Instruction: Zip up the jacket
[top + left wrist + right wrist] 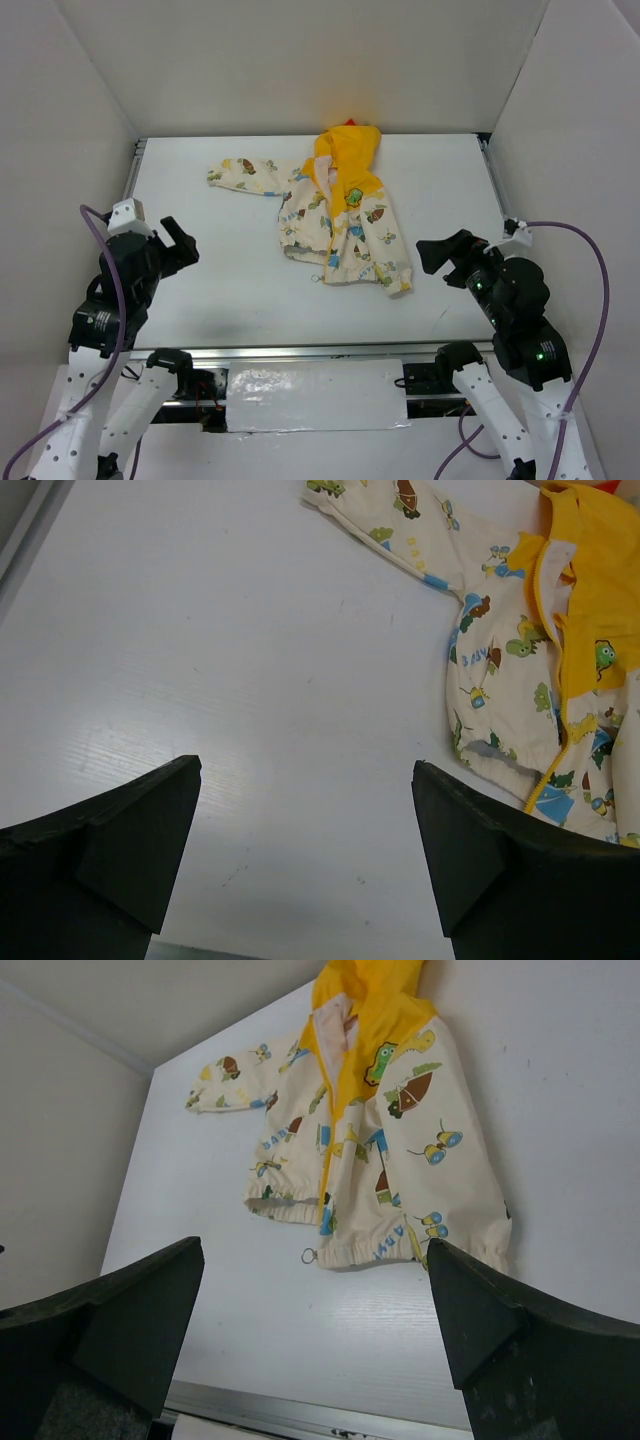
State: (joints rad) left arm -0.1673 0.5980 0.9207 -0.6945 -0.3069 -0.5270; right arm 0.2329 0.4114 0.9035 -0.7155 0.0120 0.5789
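The jacket [340, 215] lies flat near the middle back of the white table [230, 290], hood [347, 150] pointing away from the arms. It is cream with cartoon prints, and its front is parted along the yellow zipper [335, 1150]. One sleeve [245, 172] stretches out to the left. A small metal pull ring [309, 1255] sticks out at the hem. My left gripper [182, 243] hovers open at the near left, well clear of the jacket [500, 650]. My right gripper [437, 262] is open at the near right, just to the right of the jacket, holding nothing.
White walls enclose the table on the left, back and right. A metal rail [300, 350] runs along the near edge, with a white panel [315, 395] below it. Purple cables [590, 260] loop beside each arm.
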